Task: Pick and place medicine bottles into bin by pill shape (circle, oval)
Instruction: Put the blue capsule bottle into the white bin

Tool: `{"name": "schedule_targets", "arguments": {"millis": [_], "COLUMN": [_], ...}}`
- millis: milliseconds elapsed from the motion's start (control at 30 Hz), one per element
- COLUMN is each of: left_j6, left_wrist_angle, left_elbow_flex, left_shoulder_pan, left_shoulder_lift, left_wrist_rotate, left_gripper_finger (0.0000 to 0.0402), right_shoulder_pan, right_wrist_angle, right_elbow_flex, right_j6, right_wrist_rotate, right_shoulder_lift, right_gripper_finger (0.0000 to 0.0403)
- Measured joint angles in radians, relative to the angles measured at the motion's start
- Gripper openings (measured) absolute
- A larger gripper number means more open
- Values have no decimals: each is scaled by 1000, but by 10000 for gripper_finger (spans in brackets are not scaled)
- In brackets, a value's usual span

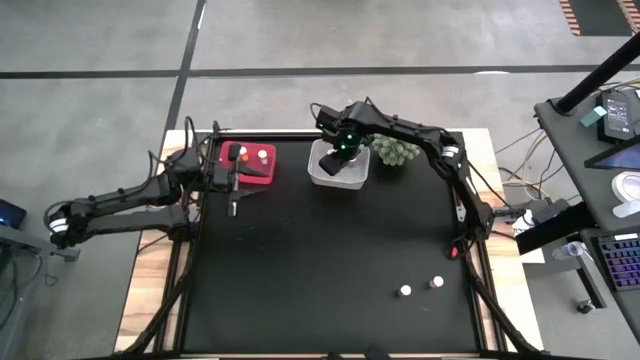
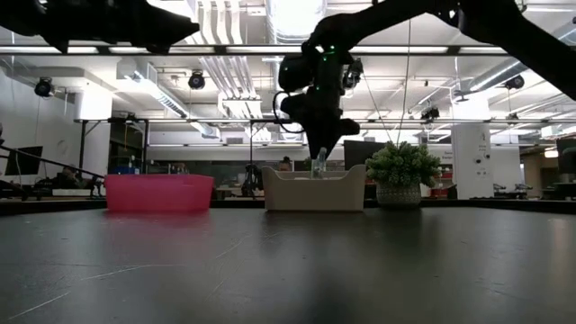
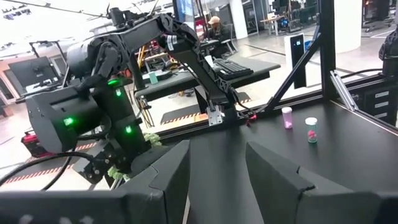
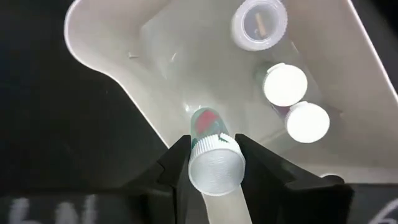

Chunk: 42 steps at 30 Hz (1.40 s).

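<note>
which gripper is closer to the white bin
Right. The right gripper hangs directly over the white bin, holding a bottle; the left gripper sits beside the red bin.

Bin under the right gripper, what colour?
White bin; right wrist view shows it best, right gripper above it.

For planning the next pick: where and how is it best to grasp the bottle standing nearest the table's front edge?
Probably the upright bottle is best gripped across its body just under the round white cap, the tool descending from above. Its neighbour bottle stands apart, so the fingers have room either side.
</note>
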Motion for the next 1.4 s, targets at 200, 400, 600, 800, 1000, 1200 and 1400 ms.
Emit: {"name": "schedule_targets", "arguments": {"millis": [200,400,600,800,1000,1200,1400], "left_j6": [2,2,2,10,12,12,12], "left_wrist_angle": [3,7,11,14,16,20,20], "left_elbow_flex": [0,0,0,0,0,0,0], "left_shoulder_pan": [0,0,0,0,0,0,0], "left_shoulder_lift": [19,24,23,24,23,23,23], "left_wrist_rotate": [0,0,-1,0,-1,-1,-1], "left_gripper_finger": [140,140,140,140,140,140,140], "right_shoulder_pan": [0,0,0,0,0,0,0], "right_wrist_angle": [3,4,5,41,121,162,162], "right_elbow_flex": [-14,-16,-18,-58,-117,-182,-202], "right_j6": [-3,1,4,14,20,20,20], "right_wrist_rotate": [30,35,54,62,62,61,62], "right_shoulder_lift": [0,0,0,0,1,1,2], "right_gripper_finger": [106,106,106,106,106,106,107]}}
